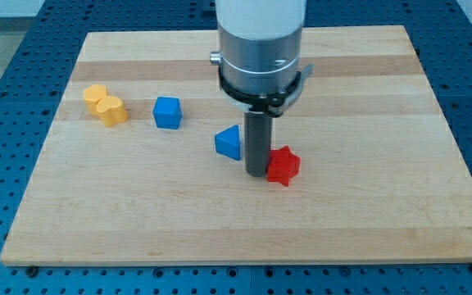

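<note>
My tip rests on the wooden board near its middle, at the end of a dark rod coming down from the grey arm. A red star-shaped block sits right against the tip's right side, touching it or nearly so. A blue triangular block lies just to the tip's upper left, a small gap apart from the rod. Further to the view's left stands a blue cube.
A yellow heart-shaped block lies near the board's left edge. The board sits on a blue perforated table, which shows on all sides of it.
</note>
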### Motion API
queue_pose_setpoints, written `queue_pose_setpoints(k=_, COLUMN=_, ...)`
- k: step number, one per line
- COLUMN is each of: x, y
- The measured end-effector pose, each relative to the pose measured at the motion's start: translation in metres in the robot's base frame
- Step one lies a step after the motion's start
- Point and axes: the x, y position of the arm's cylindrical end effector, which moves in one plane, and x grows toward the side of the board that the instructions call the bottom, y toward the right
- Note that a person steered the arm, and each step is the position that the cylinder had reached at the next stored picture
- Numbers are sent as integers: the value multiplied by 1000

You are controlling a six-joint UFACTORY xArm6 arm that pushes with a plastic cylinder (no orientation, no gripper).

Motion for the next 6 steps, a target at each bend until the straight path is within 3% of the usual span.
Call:
queue_pose_setpoints(k=2, x=-74, y=146)
queue_pose_setpoints(k=3, x=-161, y=162)
queue_pose_setpoints(k=5, x=-304, y=113)
queue_pose_setpoints(k=6, x=-311, y=98)
